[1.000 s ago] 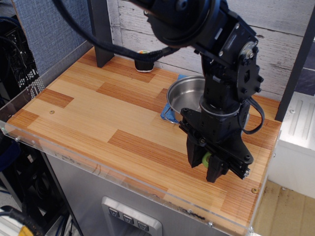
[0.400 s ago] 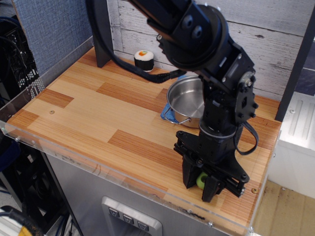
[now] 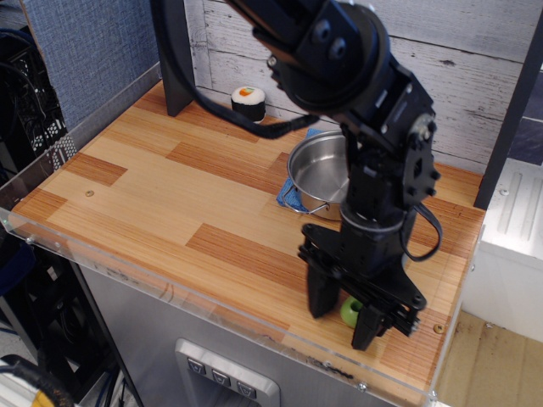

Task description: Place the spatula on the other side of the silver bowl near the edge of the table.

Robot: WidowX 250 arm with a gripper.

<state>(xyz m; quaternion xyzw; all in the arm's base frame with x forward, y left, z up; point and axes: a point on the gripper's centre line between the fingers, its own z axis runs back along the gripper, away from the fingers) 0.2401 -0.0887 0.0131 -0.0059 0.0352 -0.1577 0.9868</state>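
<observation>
Spreading wide over the worktop (image 3: 153, 195), the tool (image 3: 344, 312) is seen open, spatula (image 3: 349, 311) between its fingers; it could be nudged off the nearby edge.

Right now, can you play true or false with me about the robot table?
1. The green spatula sits between the tool's spread fingers near the table's front edge. True.
2. The silver bowl is upside down. False: it sits open side up.
3. A blue cloth lies under the bowl. True.
4. The sushi roll is inside the bowl. False: it stands apart, at the back by the wall.
5. The tool is above the bowl. False: it is in front of it.
</observation>
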